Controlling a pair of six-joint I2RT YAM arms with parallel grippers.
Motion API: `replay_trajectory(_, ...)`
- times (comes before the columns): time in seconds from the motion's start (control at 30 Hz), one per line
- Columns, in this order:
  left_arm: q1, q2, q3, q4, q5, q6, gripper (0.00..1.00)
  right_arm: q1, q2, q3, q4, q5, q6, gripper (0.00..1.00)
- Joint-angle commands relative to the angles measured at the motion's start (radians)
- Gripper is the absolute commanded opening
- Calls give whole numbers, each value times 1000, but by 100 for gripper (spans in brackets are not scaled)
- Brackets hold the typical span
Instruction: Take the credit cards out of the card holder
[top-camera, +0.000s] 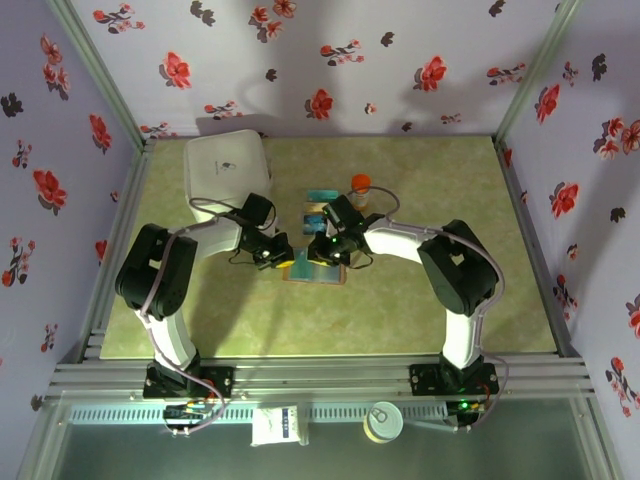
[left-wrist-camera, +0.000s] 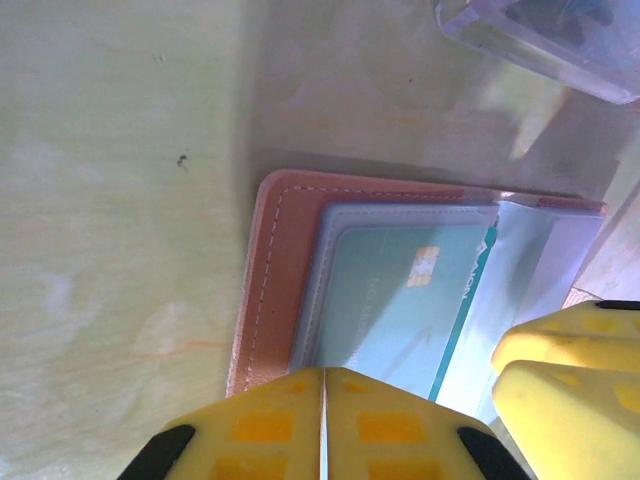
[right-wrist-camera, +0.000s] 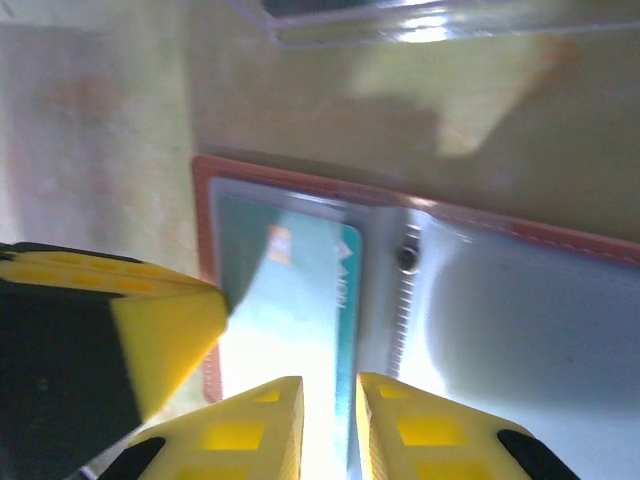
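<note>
The card holder (top-camera: 325, 274) lies open on the table, with a brown stitched rim (left-wrist-camera: 272, 270) and blue-grey panels (right-wrist-camera: 520, 320). A teal credit card (left-wrist-camera: 395, 300) with a gold chip sits in its left panel, its inner edge past the pocket. My left gripper (left-wrist-camera: 325, 372) is shut with nothing in it, tips over that card's near edge. My right gripper (right-wrist-camera: 330, 395) stands a narrow gap apart over the same card (right-wrist-camera: 290, 300), whose dark edge shows in the gap. More cards (top-camera: 318, 204) lie behind the holder. The two grippers (top-camera: 288, 260) (top-camera: 332, 260) meet over the holder.
A clear plastic box (left-wrist-camera: 545, 40) stands just behind the holder. An orange-capped bottle (top-camera: 360, 186) is behind the right gripper, and a large white square container (top-camera: 228, 170) is at the back left. Flowered walls enclose the table.
</note>
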Motion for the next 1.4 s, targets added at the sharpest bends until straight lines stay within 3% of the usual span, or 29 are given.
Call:
replay_trajectory(0.0, 1, -29, 5, -20, -20, 6, 8, 7, -21, -21, 63, -42, 35, 22)
replay_trajectory(0.27, 2, 3, -1, -20, -21, 14, 0, 7, 30, -20, 81, -72, 48, 23)
replay_trajectory(0.53, 2, 40, -5, -25, -19, 18, 0, 8, 66, -20, 74, -72, 48, 23)
replay_trajectory(0.87, 2, 30, 9, -46, -21, 20, 0, 8, 51, 25, -122, 63, -43, 23)
replay_trajectory(1.37, 2, 0, 14, -51, -22, 20, 0, 10, -23, 12, -70, 37, -36, 23)
